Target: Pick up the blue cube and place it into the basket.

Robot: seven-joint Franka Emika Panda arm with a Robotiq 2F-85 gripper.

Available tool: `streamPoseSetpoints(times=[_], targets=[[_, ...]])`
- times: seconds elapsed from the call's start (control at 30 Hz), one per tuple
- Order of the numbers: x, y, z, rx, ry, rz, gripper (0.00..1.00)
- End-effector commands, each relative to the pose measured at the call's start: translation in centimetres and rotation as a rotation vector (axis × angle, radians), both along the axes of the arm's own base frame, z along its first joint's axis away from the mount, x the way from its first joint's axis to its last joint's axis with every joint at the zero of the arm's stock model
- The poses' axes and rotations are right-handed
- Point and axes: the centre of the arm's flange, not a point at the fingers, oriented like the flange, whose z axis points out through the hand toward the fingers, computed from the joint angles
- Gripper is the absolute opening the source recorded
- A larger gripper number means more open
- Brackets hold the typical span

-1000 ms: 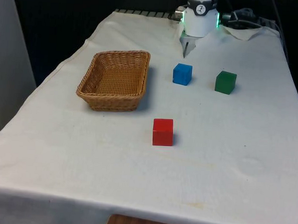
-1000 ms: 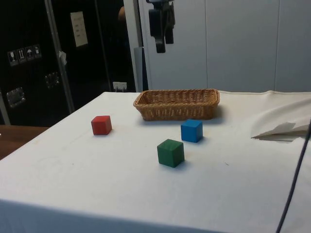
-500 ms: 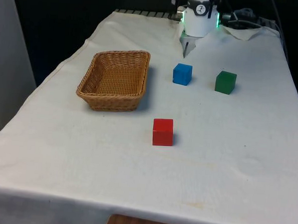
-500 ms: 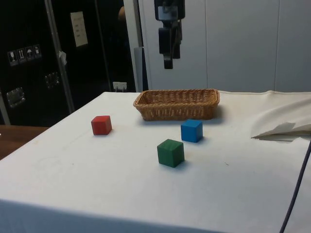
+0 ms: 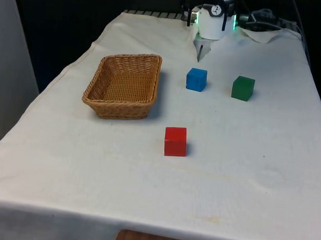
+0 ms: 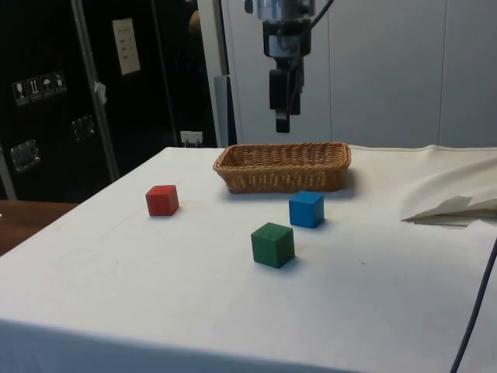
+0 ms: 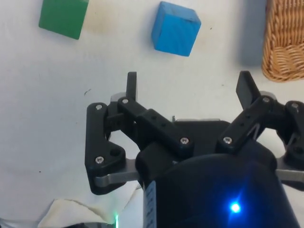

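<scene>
The black two-finger gripper (image 7: 189, 88) hangs in the air with its fingers (image 7: 131, 84) spread wide apart and nothing between them. In the side view the gripper (image 6: 283, 116) is well above the tabletop, over the wicker basket's (image 6: 283, 166) far rim, fingers pointing straight down. In the front view it shows at the table's far end as two dark fingers in front of the white arm base, at about 12 o'clock from the blue cube (image 5: 196, 79) and apart from it.

The blue cube sits flat on the white cloth (image 5: 244, 173), untouched. Taking the front view as the dial, the wicker basket (image 5: 123, 86) lies at 9 o'clock from the cube, near but not touching, and the green cube (image 5: 243, 88) is at 3 o'clock, a little apart. The red cube (image 5: 175, 141) stands at roughly 6 o'clock, well apart, nearer the table's front edge.

In the side view the blue cube (image 6: 306, 209) rests just in front of the basket's near wall, with the green cube (image 6: 272, 244) near it and the red cube (image 6: 162, 200) well off toward the dark cabinets (image 6: 46, 93).

From the wrist, the blue cube (image 7: 175, 34) lies beyond the open fingertips, between the green cube (image 7: 63, 18) and a corner of the basket (image 7: 284, 42). The basket holds nothing that can be seen. A crumpled fold of cloth (image 6: 450, 208) lies at the table's robot end.
</scene>
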Motion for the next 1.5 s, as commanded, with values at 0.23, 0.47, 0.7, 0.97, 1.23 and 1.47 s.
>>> streamPoseSetpoints(times=[0.23, 0.47, 0.7, 0.97, 1.23, 1.47], targets=[[-1.5, -0.1, -2.6, 0.002, -0.009, -0.039, 1.00], [-1.6, -0.1, -4.1, 0.008, -0.005, -0.080, 1.00], [-1.6, -0.1, -6.1, 0.017, 0.003, -0.133, 1.00], [-1.6, -0.1, -8.1, 0.025, 0.009, -0.183, 1.00], [-1.6, -0.4, -10.2, 0.032, 0.006, -0.219, 1.00], [-1.5, -0.9, -11.3, 0.035, 0.003, -0.232, 1.00]])
